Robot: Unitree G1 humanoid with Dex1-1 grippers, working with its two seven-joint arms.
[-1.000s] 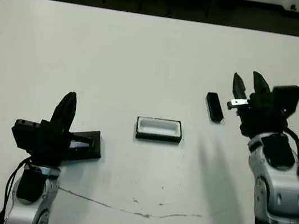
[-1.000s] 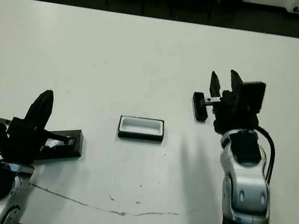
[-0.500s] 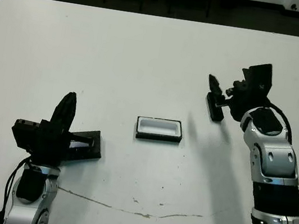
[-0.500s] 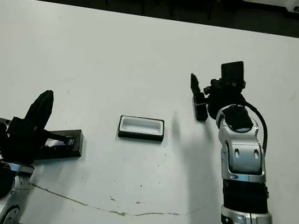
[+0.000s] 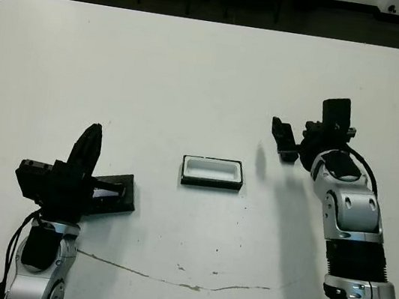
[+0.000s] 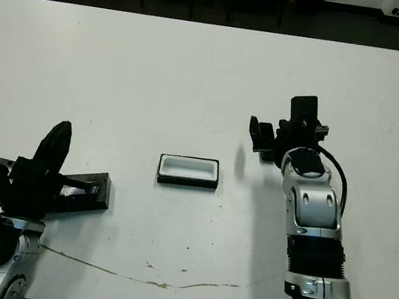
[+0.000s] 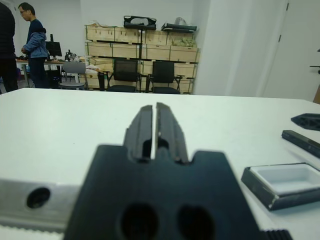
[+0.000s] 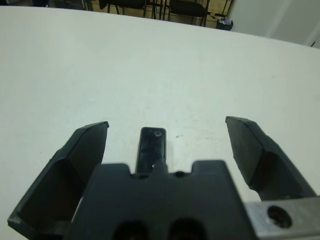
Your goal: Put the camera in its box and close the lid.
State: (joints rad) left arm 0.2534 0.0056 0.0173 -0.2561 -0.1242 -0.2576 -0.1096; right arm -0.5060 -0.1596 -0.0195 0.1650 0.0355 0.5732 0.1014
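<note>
The camera [image 8: 152,145] lay on the table, right of its box [image 5: 212,172], between the spread fingers of the right gripper [image 8: 165,150]. The grasp was in hand; closing on it came next. The left gripper [image 7: 155,131], clenched and empty, hovered by the lid [image 5: 111,195].

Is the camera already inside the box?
No: the camera lies on the bare table between the open fingers of the right gripper, while the box sits apart with only its white lining showing.
</note>
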